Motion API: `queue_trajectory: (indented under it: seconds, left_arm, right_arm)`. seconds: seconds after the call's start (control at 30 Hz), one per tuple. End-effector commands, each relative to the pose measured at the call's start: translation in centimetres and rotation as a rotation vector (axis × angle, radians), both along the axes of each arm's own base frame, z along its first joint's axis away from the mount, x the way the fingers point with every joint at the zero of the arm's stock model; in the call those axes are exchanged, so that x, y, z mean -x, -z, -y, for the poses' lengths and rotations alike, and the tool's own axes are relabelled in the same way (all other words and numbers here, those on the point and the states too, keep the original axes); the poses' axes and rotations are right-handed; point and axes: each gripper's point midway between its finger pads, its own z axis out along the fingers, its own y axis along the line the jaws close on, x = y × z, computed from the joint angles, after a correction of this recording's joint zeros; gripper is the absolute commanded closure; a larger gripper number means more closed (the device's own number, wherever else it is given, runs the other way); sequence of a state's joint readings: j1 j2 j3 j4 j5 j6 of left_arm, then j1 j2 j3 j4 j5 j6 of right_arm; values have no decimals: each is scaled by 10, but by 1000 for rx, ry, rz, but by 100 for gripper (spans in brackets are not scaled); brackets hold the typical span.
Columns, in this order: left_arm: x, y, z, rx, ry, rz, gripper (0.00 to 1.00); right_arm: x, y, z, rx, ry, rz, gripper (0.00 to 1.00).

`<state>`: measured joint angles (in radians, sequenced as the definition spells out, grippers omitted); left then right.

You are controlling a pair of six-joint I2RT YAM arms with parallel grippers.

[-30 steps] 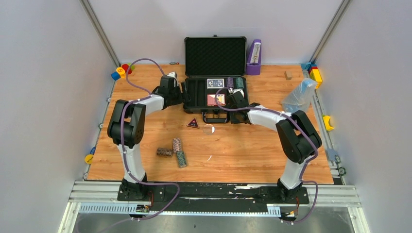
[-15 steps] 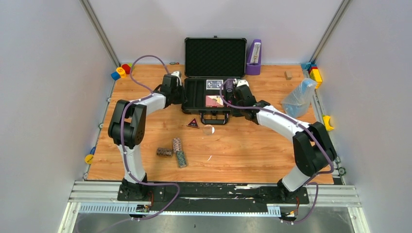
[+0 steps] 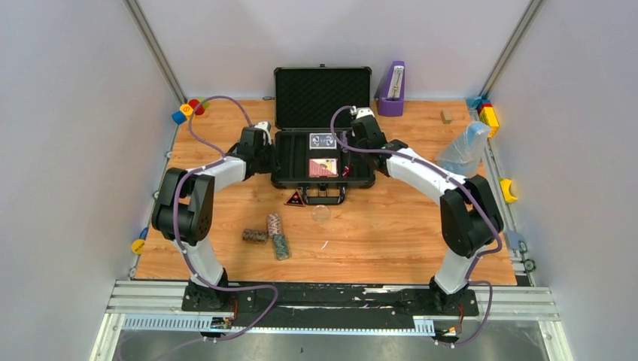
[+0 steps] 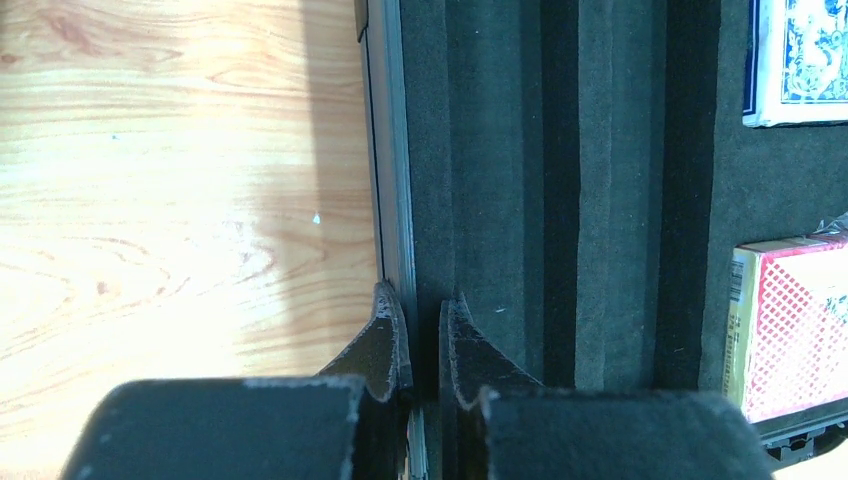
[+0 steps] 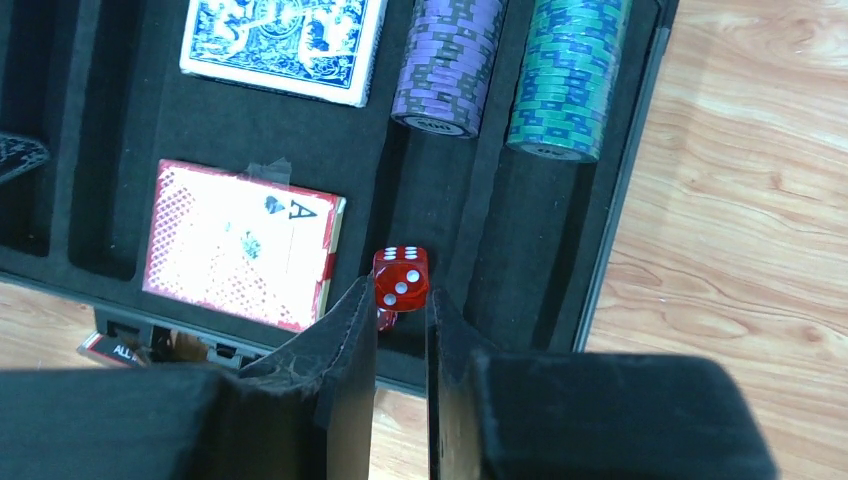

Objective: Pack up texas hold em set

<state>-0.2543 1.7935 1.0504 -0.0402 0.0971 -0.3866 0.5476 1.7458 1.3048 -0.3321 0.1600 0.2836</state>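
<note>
Left wrist, tool point(image 4: 422, 302) clamped on case point(image 4: 500, 150) wall, red deck point(image 4: 790, 330) to its right

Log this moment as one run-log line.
left fingers: clamped on case left wall | right fingers: pinching red die over case | loose on table: three chip rolls, dark red triangle

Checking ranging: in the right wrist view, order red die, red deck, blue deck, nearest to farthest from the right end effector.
1. red die, held in the right end effector
2. red deck, lower left
3. blue deck, upper left
</note>
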Motion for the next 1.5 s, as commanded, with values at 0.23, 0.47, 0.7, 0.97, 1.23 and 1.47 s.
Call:
queue_trajectory:
  seconds: [0.23,0.47,0.7,0.97,1.23,1.47]
  left_arm:
    - [66,4,-3,-9,140,-87,100]
    - [65,3,-2,-12,152,-75,100]
    - [47,6,14,39,198,-78,100]
    - [25,9,20,38,201,-78,98]
    - [38,-24,14,55,171,20,60]
    - [67,-52,0,51,118,55,41]
  right_arm:
    - [-16,22,-37,-11,-46,-45,86]
    - [-11,22,-34,-2,-34,-53,43]
    - [46,12,-28,3,-100,-60,36]
    - [122,13,-12,-14,-110,-86,0]
    - [166,-4,-9,-144,-215,-107,10]
    - [176,4,4,-99,-148,-155,0]
